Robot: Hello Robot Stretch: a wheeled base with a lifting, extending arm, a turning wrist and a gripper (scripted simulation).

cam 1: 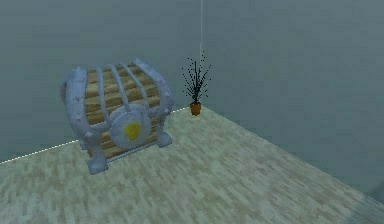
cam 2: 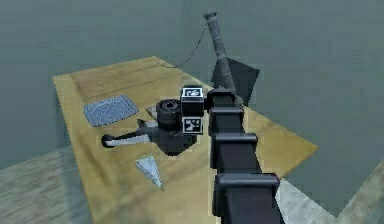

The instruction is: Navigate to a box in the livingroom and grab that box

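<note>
Arm over table, cannot tell end effector load; chest lengthwise left-right, facing camera

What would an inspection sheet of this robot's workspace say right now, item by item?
Surface: wooden table in the arm side view; pale carpeted floor in the forward view.
Job's things: chest-shaped box, wooden slats with blue-grey bands, standing on the floor near the wall.
Clutter: on the table, a flat grey mat, a pale triangular scrap and a dark lamp-like object.
Grippers: gripper seen against the tabletop near the mat; cannot tell whether it holds anything.
Cables: a thin dark one from the lamp-like object to the table.
Surroundings: small potted plant in the corner; blue-grey walls.
</note>
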